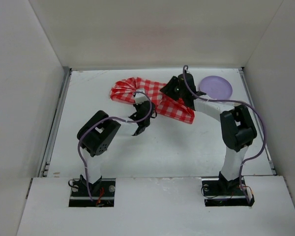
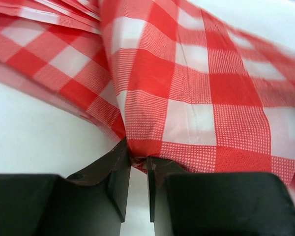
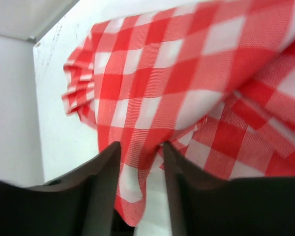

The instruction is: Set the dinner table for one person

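A red-and-white checked cloth lies crumpled and partly folded on the far half of the dinner table. My left gripper is at the cloth's near edge. In the left wrist view the gripper has its jaws nearly together, pinching a bunched edge of the cloth at the tips. My right gripper sits over the middle of the cloth. In the right wrist view its jaws stand apart, and a hanging fold of cloth lies between them, resting against the left finger.
A round lilac plate lies at the back right, just beyond the right arm's wrist. Upright white panels edge the table on the left, back and right. Both arm bases stand at the near edge.
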`<action>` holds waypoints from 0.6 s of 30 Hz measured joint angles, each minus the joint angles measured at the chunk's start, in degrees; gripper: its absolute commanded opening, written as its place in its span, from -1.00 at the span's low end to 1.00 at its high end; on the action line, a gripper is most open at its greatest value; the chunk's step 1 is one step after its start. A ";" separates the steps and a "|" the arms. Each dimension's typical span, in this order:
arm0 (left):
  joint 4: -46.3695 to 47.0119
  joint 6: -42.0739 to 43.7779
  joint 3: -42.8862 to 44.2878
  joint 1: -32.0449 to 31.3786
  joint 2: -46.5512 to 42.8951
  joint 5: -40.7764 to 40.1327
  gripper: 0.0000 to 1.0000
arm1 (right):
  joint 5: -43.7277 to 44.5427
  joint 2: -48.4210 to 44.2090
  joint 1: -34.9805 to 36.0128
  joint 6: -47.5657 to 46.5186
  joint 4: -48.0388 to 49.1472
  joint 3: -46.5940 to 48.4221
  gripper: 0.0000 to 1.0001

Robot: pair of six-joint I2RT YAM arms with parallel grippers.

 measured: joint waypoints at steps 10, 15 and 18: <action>0.50 -1.68 -2.49 4.92 -3.19 6.95 -0.84 | 3.41 9.75 0.02 -1.42 -8.37 11.69 0.43; 0.74 -2.69 -3.21 5.49 -3.15 8.83 -0.87 | 3.13 18.45 0.07 -1.49 -15.85 21.38 -0.54; -0.13 -2.62 -1.20 7.30 -2.75 9.77 -0.92 | 2.80 20.92 0.07 -1.27 -17.92 26.73 -0.83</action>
